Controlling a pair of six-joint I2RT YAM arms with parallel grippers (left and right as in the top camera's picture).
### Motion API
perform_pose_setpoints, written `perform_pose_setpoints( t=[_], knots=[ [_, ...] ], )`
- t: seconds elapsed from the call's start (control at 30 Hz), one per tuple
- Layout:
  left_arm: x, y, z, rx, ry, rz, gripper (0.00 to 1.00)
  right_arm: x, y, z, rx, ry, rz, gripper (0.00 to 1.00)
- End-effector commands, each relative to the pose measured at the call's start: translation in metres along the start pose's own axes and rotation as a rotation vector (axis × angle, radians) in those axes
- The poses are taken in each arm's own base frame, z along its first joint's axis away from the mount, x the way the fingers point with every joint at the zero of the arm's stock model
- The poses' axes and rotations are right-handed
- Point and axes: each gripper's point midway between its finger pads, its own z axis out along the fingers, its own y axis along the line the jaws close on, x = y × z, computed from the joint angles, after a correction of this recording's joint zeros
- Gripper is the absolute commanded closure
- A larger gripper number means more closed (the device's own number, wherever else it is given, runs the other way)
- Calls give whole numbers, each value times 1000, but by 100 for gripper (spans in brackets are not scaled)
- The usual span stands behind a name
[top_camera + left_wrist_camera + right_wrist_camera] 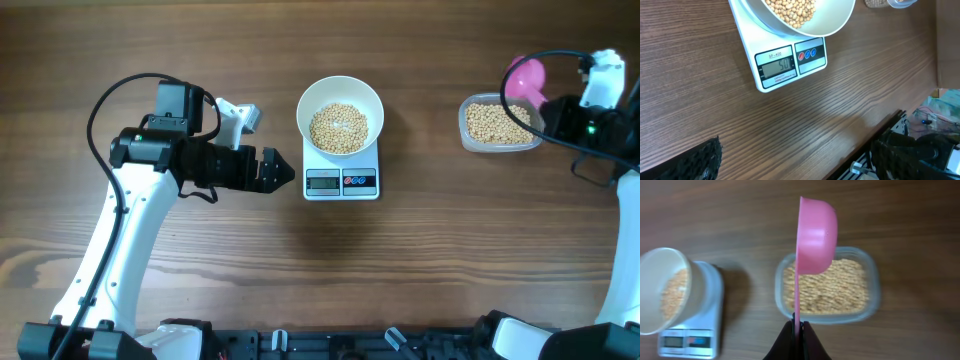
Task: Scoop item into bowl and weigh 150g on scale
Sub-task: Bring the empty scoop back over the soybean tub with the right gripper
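The white bowl (305,105) stands on the small white scale (341,182) at the table's middle, with tan beans (339,128) heaped inside. In the left wrist view the scale's display (778,65) shows digits that look like 50. My left gripper (288,171) hovers just left of the scale, open and empty, its fingers (705,160) far apart. At the far right my right gripper (798,326) is shut on the handle of a pink scoop (815,235). The scoop is turned on edge above the clear tub (873,287) of beans (825,287).
The clear tub (465,125) sits right of the scale, a gap of bare wood between them. The pink scoop (527,78) hangs over its far right corner. Black cables loop above both arms. The table's front edge (880,135) runs well away from my left gripper.
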Motion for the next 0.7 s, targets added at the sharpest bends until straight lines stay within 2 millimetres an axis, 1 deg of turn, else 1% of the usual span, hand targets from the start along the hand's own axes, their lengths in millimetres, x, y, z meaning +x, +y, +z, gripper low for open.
perform_pose_setpoints(
  t=[0.0,0.13,0.27,0.37,0.5,0.67],
  knots=[
    [2,-1,1,17,3,15,0,5,-24,7,118,46,-48,96],
    [2,-1,1,17,3,15,0,14,-32,28,108,107,-81,96],
    [2,-1,1,17,3,15,0,27,-39,47,102,169,-59,96],
    [2,-1,1,17,3,15,0,31,-47,51,159,201,-71,96],
    [2,-1,1,17,3,15,0,31,-44,53,209,219,-112,96],
    [2,-1,1,17,3,15,0,30,-41,55,323,252,-193,96]
  ],
)
